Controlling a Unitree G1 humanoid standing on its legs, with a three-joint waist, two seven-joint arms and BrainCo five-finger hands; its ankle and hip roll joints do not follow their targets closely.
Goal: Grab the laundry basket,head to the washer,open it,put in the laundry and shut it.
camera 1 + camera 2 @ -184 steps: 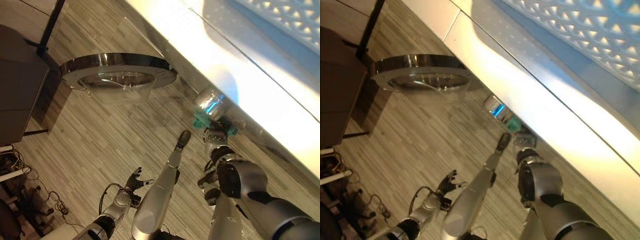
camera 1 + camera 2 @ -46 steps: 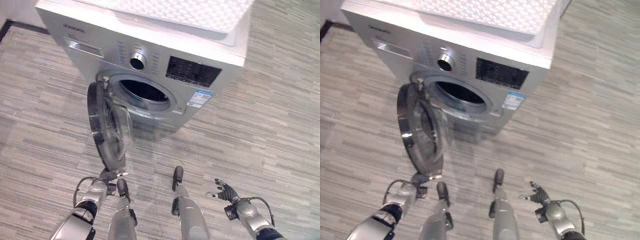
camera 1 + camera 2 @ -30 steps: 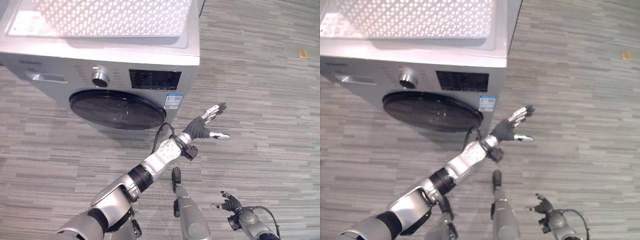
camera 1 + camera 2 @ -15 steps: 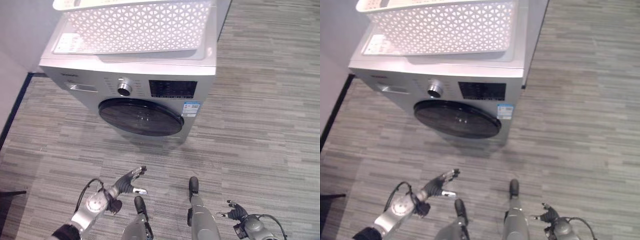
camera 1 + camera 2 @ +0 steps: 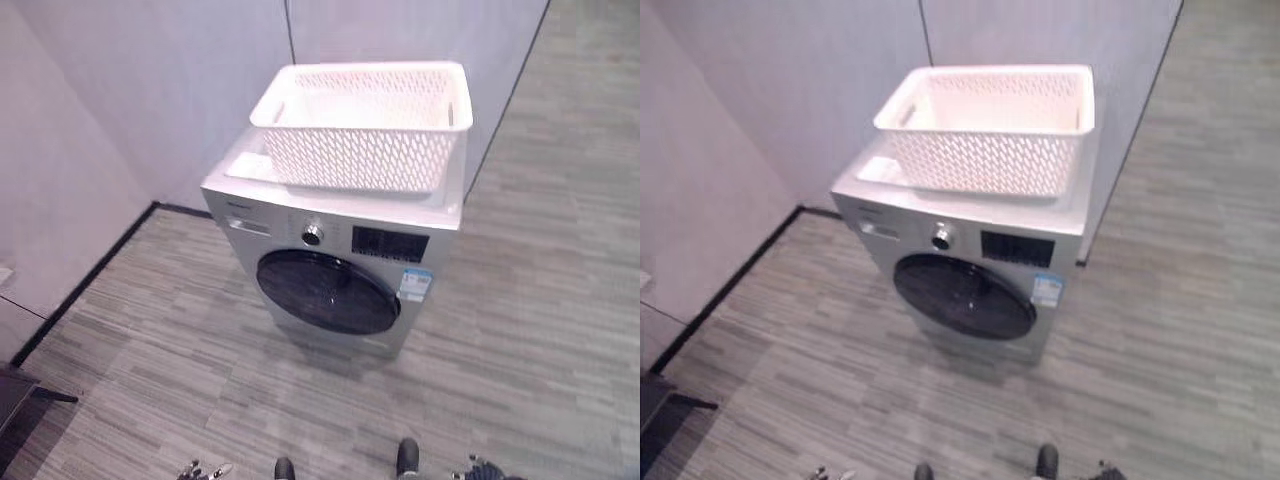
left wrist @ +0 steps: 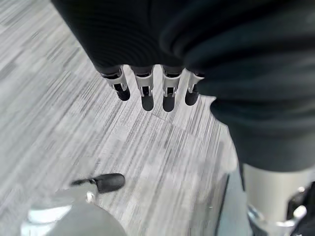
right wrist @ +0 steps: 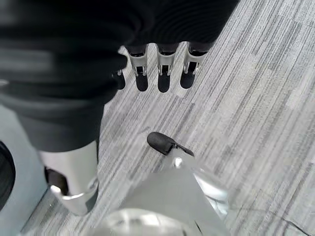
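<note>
Silver front-loading washer (image 5: pixel 340 270) stands on grey striped floor (image 5: pixel 520 330) against pale wall (image 5: pixel 150 90), its dark round door (image 5: pixel 327 292) closed | white perforated plastic laundry basket (image 5: pixel 365 125) sits on the washer's top | left hand (image 6: pixel 147 91) and right hand (image 7: pixel 160 73) hang low over floor, well clear of washer, fingers relaxed, holding nothing

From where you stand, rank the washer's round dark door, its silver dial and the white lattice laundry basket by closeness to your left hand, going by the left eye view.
1. Round dark door on the washer's front, low, nearest the left hand at the view's bottom edge.
2. Silver dial, just above the door on the control panel.
3. White lattice laundry basket, on top of the washer, farthest.
</note>
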